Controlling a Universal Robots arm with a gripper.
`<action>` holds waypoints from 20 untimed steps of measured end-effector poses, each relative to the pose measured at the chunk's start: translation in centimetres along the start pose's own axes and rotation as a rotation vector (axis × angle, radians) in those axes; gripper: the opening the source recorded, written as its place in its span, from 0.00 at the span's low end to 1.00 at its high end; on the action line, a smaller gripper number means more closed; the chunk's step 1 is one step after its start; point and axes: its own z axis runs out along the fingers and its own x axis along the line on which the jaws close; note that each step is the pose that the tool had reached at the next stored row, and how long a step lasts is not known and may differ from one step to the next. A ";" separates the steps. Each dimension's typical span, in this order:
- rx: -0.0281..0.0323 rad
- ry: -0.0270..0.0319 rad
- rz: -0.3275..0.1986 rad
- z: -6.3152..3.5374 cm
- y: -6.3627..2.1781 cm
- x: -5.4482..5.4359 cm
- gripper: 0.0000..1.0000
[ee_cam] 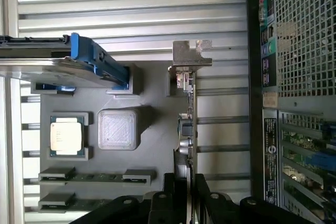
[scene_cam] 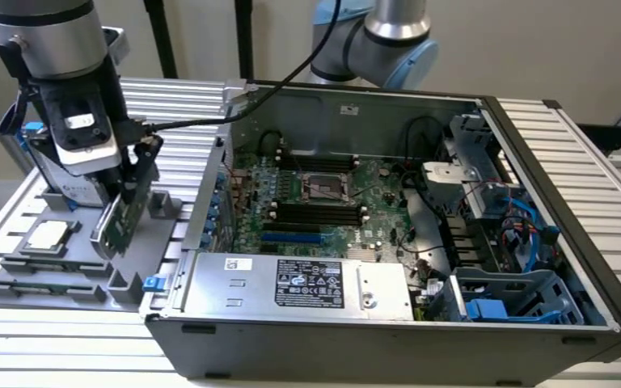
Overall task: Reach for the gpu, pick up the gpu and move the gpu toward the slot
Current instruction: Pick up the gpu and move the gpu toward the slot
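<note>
The gpu point(scene_cam: 120, 217) is a thin green card standing on edge over the grey fixture tray point(scene_cam: 175, 234), at the exterior view's left, beside the open computer case. My gripper point(scene_cam: 138, 174) comes down on its upper edge. In the wrist view the gpu point(ee_cam: 187, 129) runs edge-on and dark, with its silver bracket point(ee_cam: 191, 55) at the far end. My gripper point(ee_cam: 185, 195) has a black finger pressed against each face of the card. The blue slot point(scene_cam: 294, 238) lies on the motherboard point(scene_cam: 322, 202) inside the case.
On the tray, the silver hard drive with blue rails point(ee_cam: 63, 61) stands next to the gpu, with the square processor chip point(ee_cam: 66, 136) and memory sticks point(ee_cam: 94, 176) beyond. The case wall point(scene_cam: 208, 202) rises between tray and motherboard. A power supply point(scene_cam: 300, 284) sits along the case front.
</note>
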 end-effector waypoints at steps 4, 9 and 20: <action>0.0003 0.0038 0.000 -1.85 0.04 -0.6 0.26; 0.0004 0.0071 0.000 -4.13 0.10 -1.7 0.26; 0.0003 0.0122 -0.001 -9.24 0.30 -5.1 0.26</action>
